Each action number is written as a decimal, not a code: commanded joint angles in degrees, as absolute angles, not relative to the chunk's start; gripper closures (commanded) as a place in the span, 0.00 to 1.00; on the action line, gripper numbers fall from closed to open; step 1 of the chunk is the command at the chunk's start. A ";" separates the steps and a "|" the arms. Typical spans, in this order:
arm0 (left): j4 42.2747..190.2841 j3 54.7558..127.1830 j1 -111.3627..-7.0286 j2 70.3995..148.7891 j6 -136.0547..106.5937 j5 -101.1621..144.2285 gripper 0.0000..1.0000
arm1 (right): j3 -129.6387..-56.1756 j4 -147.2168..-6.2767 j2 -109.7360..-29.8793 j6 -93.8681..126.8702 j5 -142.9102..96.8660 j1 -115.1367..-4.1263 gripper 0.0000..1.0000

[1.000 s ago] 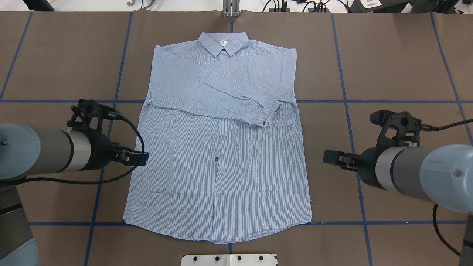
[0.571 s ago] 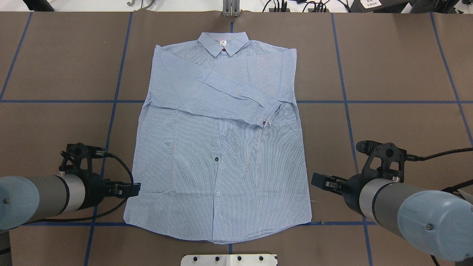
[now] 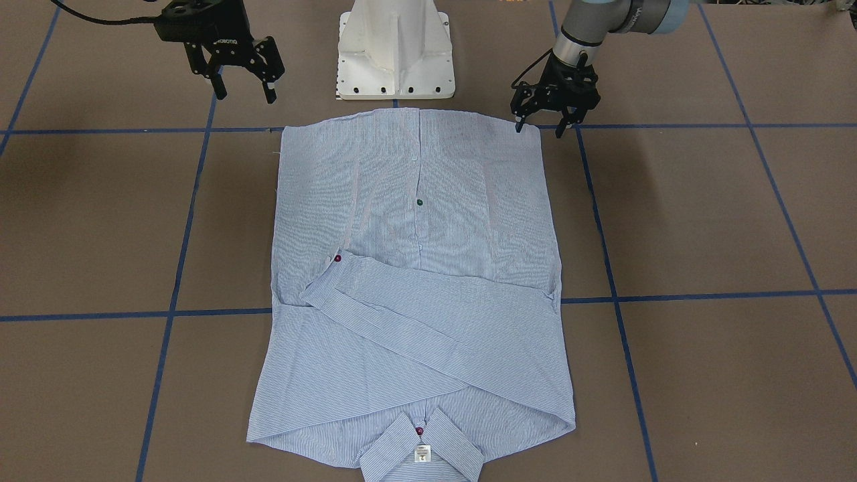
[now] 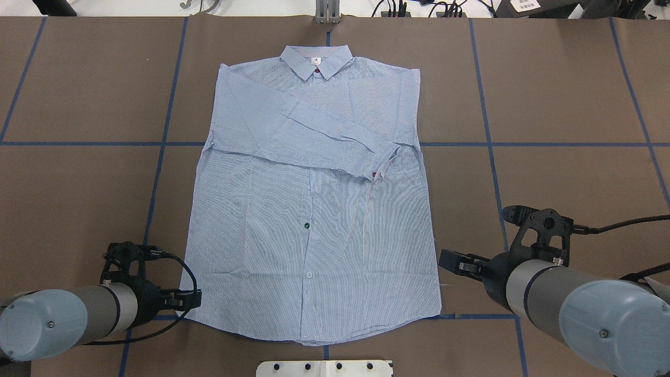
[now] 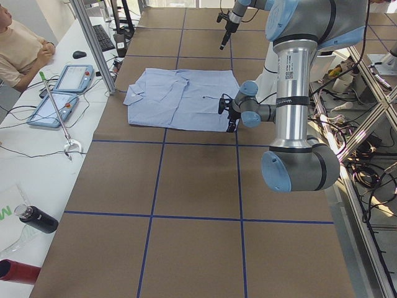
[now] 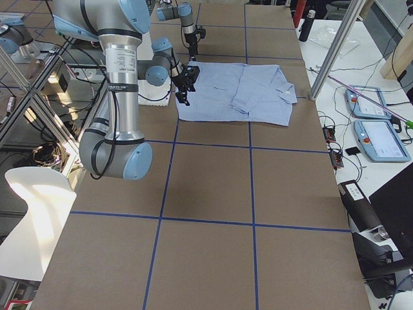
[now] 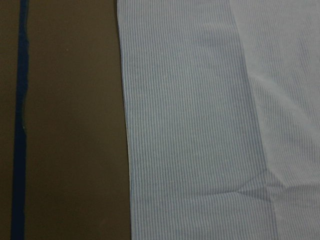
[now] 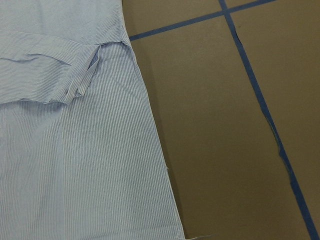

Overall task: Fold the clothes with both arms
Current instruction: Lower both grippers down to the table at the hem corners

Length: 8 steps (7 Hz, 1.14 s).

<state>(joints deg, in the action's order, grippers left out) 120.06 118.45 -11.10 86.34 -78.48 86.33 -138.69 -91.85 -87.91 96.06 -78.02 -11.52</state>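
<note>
The light blue striped shirt [image 4: 314, 209] lies flat, front up, on the brown table, collar at the far side and both sleeves folded across the chest. It also shows in the front view [image 3: 415, 288]. My left gripper [image 4: 191, 299] is open and empty at the shirt's near left hem corner; in the front view [image 3: 539, 128] its fingertips straddle that corner, close to the cloth. My right gripper [image 4: 453, 260] is open and empty, just off the shirt's right edge near the hem; the front view [image 3: 246, 95] shows it raised above the table.
The white pedestal base [image 3: 395, 50] stands just behind the hem. Blue tape lines [image 4: 492, 144] grid the table. A side desk holds tablets [image 5: 62, 93] and a seated operator [image 5: 18, 46]. A metal post [image 4: 327, 11] stands beyond the collar.
Both arms have drawn back toward the robot along the shirt's sides. The left gripper went from mid-body down to the hem corner. The shirt has not moved.
</note>
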 commanded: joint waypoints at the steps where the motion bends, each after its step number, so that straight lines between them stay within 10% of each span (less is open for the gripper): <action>1: 120.06 118.04 -9.94 86.40 -80.84 86.31 0.26 | -138.69 -91.85 -87.98 96.06 -77.78 -11.34 0.00; 3: 120.06 118.12 -9.76 86.40 -81.65 86.40 0.47 | -138.69 -91.85 -87.98 96.06 -77.78 -11.34 0.00; 8: 119.79 117.43 -8.26 86.40 -81.56 86.40 0.47 | -138.60 -91.85 -87.98 96.68 -77.34 -10.28 0.00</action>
<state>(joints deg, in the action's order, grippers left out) 119.84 117.77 -8.35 86.40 -81.56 86.39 -138.61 -91.85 -87.98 96.63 -77.47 -10.51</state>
